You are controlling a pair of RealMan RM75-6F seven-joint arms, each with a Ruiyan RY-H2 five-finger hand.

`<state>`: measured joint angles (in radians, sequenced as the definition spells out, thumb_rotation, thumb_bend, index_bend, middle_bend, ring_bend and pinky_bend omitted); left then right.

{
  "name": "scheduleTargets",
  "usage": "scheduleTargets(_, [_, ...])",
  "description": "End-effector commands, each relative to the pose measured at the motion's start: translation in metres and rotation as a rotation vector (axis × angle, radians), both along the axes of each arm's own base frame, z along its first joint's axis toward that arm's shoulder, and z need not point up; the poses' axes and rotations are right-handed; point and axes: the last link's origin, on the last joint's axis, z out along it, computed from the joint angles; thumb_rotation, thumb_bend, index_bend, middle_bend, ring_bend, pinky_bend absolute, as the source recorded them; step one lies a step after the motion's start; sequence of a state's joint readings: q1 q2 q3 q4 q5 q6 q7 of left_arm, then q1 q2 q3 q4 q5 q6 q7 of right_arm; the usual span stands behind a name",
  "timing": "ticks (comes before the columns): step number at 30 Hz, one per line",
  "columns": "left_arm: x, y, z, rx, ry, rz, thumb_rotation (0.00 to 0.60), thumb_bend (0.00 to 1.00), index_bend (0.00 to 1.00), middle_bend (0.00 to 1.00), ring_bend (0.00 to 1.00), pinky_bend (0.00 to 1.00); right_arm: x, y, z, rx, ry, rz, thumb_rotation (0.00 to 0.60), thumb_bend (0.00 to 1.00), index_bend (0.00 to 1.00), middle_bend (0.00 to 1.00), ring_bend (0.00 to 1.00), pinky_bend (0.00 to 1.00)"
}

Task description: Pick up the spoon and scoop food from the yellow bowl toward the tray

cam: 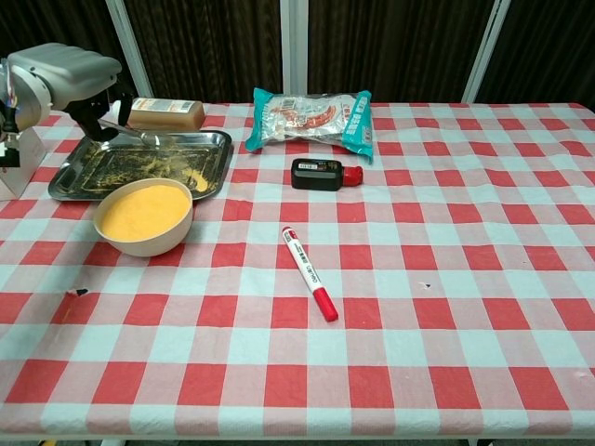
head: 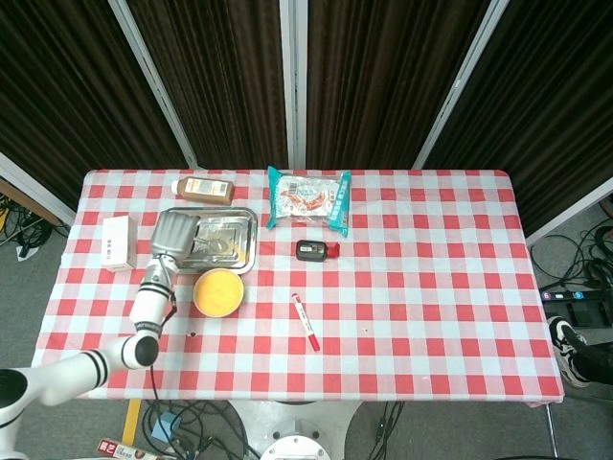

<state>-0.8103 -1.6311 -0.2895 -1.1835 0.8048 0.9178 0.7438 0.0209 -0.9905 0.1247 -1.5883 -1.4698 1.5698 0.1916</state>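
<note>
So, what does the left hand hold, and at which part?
The left hand holds the spoon by its handle end, bowl end over the tray.

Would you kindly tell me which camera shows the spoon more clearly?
The chest view: the spoon juts sideways from the left hand over the tray. In the head view the hand covers its held end.

Tablecloth (cam: pixel 446 307): red-and-white check. Bowl (cam: pixel 144 219): cream, yellow contents. Tray (cam: pixel 216 141): silver. Marker (cam: pixel 310 273): white, red cap. Packet (cam: pixel 311 114): teal.
</note>
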Motion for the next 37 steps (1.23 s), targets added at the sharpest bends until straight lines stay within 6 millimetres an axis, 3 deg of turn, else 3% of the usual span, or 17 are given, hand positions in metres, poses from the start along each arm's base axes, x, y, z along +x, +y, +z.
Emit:
scheduleTargets(1, [-0.002,0.002,-0.007,-0.013,0.007,0.016,0.6,0.34,0.57,0.95,0.96,0.99,-0.001,0.0,0.0,0.0,-0.001,-0.002,0.6,0.12,0.1,0.3,0.02,0.14])
scheduleTargets(5, [-0.006,0.001,-0.008,-0.01,-0.001,0.035,0.6,0.29,0.5,0.92,0.96,0.99,-0.001,-0.001,-0.001,0.003,-0.002,-0.001,0.6,0.12,0.1,0.3,0.02,0.14])
scheduleTargets(9, [-0.01,0.001,-0.002,0.007,0.008,0.037,0.6,0.24,0.39,0.84,0.88,0.97,0.0,-0.002,-0.001,0.004,-0.003,0.004,0.6,0.12,0.1,0.3,0.02,0.14])
scheduleTargets(12, [-0.014,-0.001,0.014,0.056,-0.034,0.043,0.6,0.24,0.37,0.76,0.78,0.96,0.0,-0.002,-0.001,0.005,-0.004,0.008,0.6,0.12,0.1,0.29,0.02,0.14])
scheduleTargets(15, [-0.025,-0.012,0.043,0.145,-0.121,0.049,0.6,0.24,0.37,0.69,0.67,0.91,-0.002,-0.001,0.001,0.01,0.004,0.0,0.6,0.12,0.1,0.29,0.02,0.14])
scheduleTargets(19, [-0.051,-0.047,0.081,0.209,-0.191,0.009,0.6,0.23,0.37,0.55,0.48,0.65,-0.005,-0.001,0.0,0.029,0.009,-0.02,0.6,0.12,0.1,0.27,0.02,0.13])
scheduleTargets(21, [-0.068,-0.069,0.098,0.229,-0.201,-0.001,0.6,0.23,0.37,0.47,0.39,0.53,-0.007,-0.002,-0.002,0.044,0.004,-0.026,0.6,0.12,0.1,0.22,0.01,0.11])
scheduleTargets(24, [-0.088,-0.097,0.114,0.253,-0.195,-0.007,0.6,0.2,0.36,0.39,0.31,0.41,-0.008,-0.003,-0.007,0.06,0.001,-0.025,0.6,0.12,0.09,0.12,0.0,0.07])
scheduleTargets(27, [-0.107,-0.127,0.126,0.269,-0.191,0.0,0.6,0.14,0.35,0.34,0.26,0.35,-0.009,-0.004,-0.011,0.078,-0.013,-0.021,0.6,0.13,0.06,0.07,0.0,0.05])
scheduleTargets(31, [-0.126,-0.168,0.137,0.285,-0.185,0.037,0.6,0.12,0.33,0.31,0.24,0.32,-0.01,-0.005,-0.017,0.09,-0.024,-0.015,0.6,0.13,0.03,0.1,0.0,0.04])
scheduleTargets(37, [-0.132,-0.215,0.141,0.306,-0.208,0.086,0.6,0.12,0.33,0.31,0.24,0.31,-0.009,-0.004,-0.025,0.101,-0.038,-0.007,0.6,0.13,0.01,0.12,0.0,0.04])
